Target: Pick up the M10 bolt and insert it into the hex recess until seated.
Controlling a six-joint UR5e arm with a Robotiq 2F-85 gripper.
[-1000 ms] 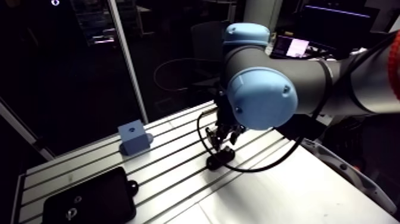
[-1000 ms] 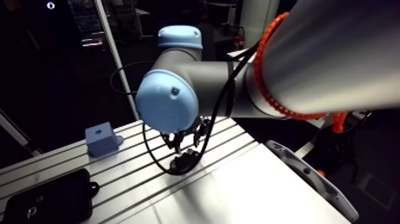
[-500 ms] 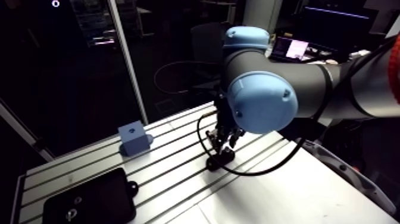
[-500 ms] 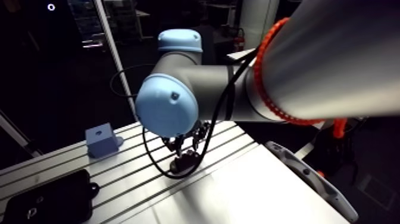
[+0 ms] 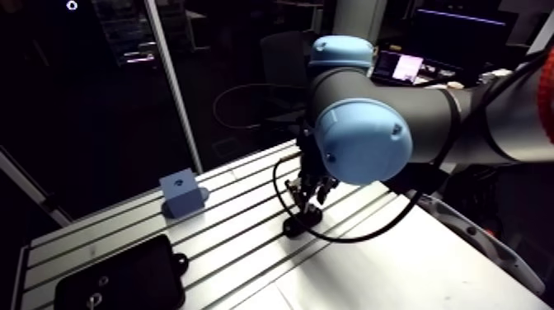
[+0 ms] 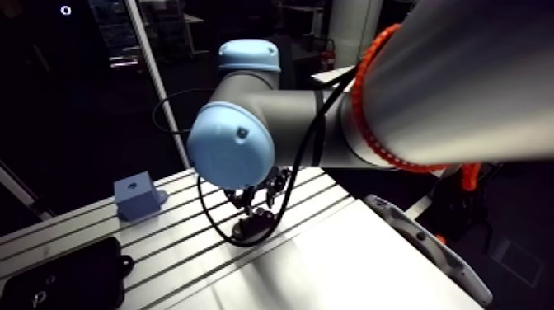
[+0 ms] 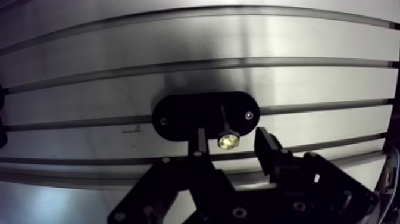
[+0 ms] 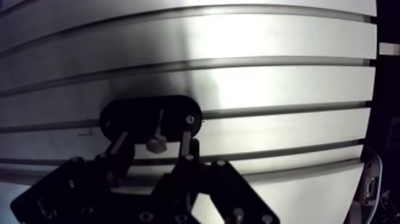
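Observation:
In the wrist view a black oval holder plate (image 7: 205, 114) lies on the slotted table. The M10 bolt (image 7: 227, 140) stands upright on the plate with its brassy hex head towards the camera. My gripper (image 7: 232, 143) is open and straddles the bolt head. One finger (image 7: 200, 142) is close beside the head and the other finger (image 7: 266, 146) stands farther off; neither presses on it. In the arm view the gripper (image 5: 307, 200) hangs just over the plate (image 5: 295, 224). A blue block (image 5: 182, 192) with a recess in its top stands well to the left.
A black flat pad (image 5: 119, 284) lies at the table's front left corner. The slotted table (image 5: 239, 247) gives way to a smooth white sheet (image 5: 396, 272) at the front right. The table's edge runs behind the blue block.
The arm view has shifted slightly, so the block and pad sit a bit differently. The gripper has come down a little closer to the black plate.

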